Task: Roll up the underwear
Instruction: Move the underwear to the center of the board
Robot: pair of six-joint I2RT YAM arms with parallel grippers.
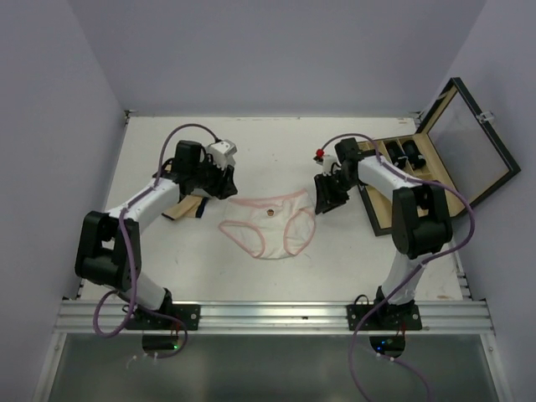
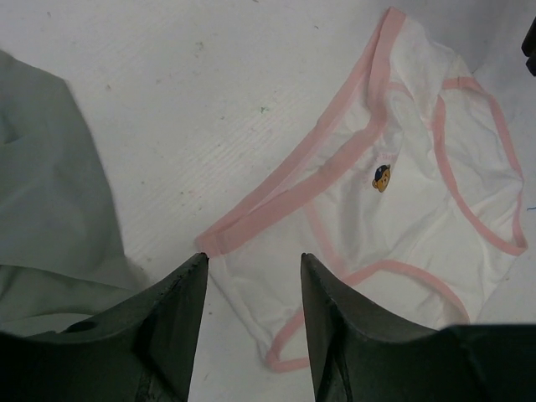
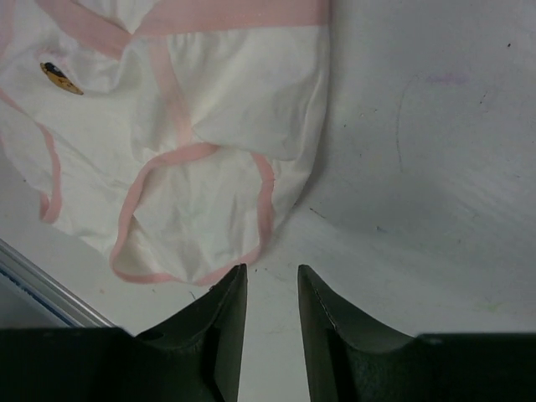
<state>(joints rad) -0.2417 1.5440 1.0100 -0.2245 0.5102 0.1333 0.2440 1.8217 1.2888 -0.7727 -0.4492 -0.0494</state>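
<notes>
The underwear (image 1: 270,223) lies spread flat on the white table, white with pink trim and a small bear print. My left gripper (image 1: 224,188) hovers at its left waistband corner. In the left wrist view the underwear (image 2: 402,209) spreads to the upper right and the left gripper (image 2: 251,261) is open, with the waistband corner below the gap and nothing pinched. My right gripper (image 1: 323,199) is just off the garment's right side. In the right wrist view the right gripper (image 3: 270,272) is open over bare table, with the underwear (image 3: 209,142) just ahead of its left fingertip.
An open wooden case (image 1: 394,180) with dark items stands at the right, its lid (image 1: 469,142) raised. A grey cloth (image 2: 42,209) lies left of my left gripper. A tan cloth (image 1: 186,209) lies under the left arm. A metal rail (image 1: 268,316) runs along the near edge.
</notes>
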